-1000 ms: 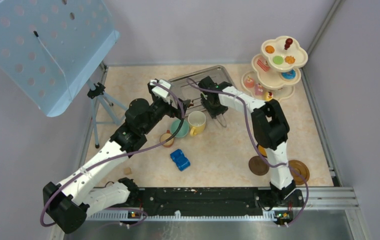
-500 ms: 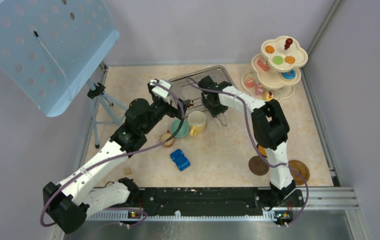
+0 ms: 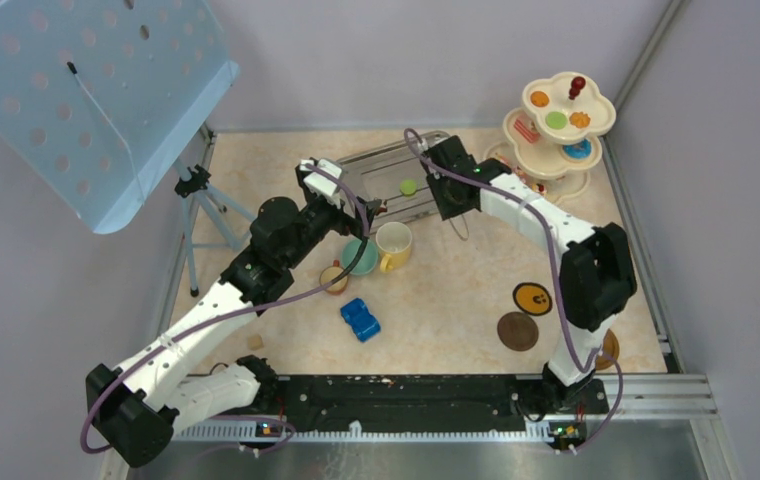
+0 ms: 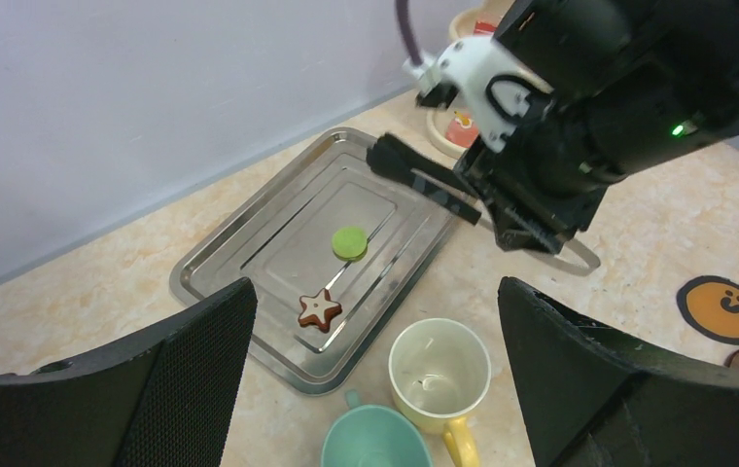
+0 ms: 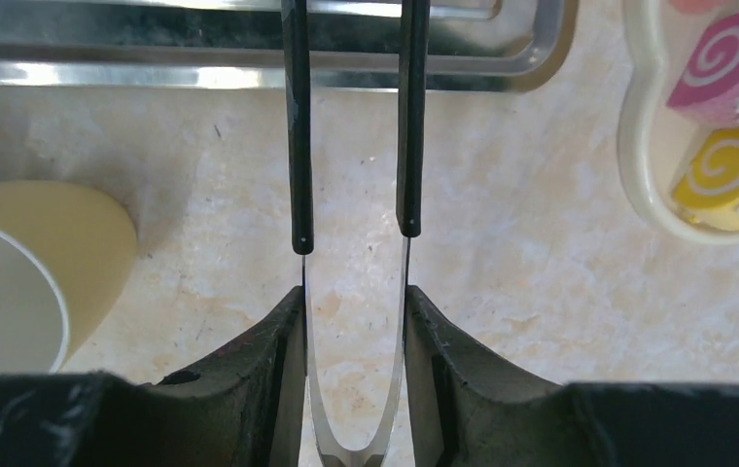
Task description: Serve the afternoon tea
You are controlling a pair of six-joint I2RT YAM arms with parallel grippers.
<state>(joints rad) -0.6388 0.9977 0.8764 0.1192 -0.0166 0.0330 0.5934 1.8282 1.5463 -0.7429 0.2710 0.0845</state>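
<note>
My right gripper (image 5: 353,311) is shut on black tongs (image 5: 297,146), whose two arms run between its fingers toward the steel tray (image 5: 249,39); the tong tips are out of the right wrist view. From above, the right gripper (image 3: 453,195) hangs over the tray's right end. A green macaron (image 4: 350,242) and a star cake (image 4: 319,309) lie on the tray (image 4: 200,282). My left gripper (image 4: 373,287) stands open and empty above the yellow mug (image 4: 440,375) and teal cup (image 4: 375,438). The small brown cup (image 3: 334,277) sits beside them. The cream stand (image 3: 556,130) holds several cakes.
A blue toy car (image 3: 360,319) lies in front of the cups. An orange face coaster (image 3: 532,298) and a brown coaster (image 3: 517,331) lie at the front right. A small tripod (image 3: 201,200) with a blue perforated panel (image 3: 96,90) stands at the left. Walls close the back and right.
My right arm has risen with the tongs, staying near the tray's right end. The green macaron and the orange coaster have come into view. The left arm has not moved.
</note>
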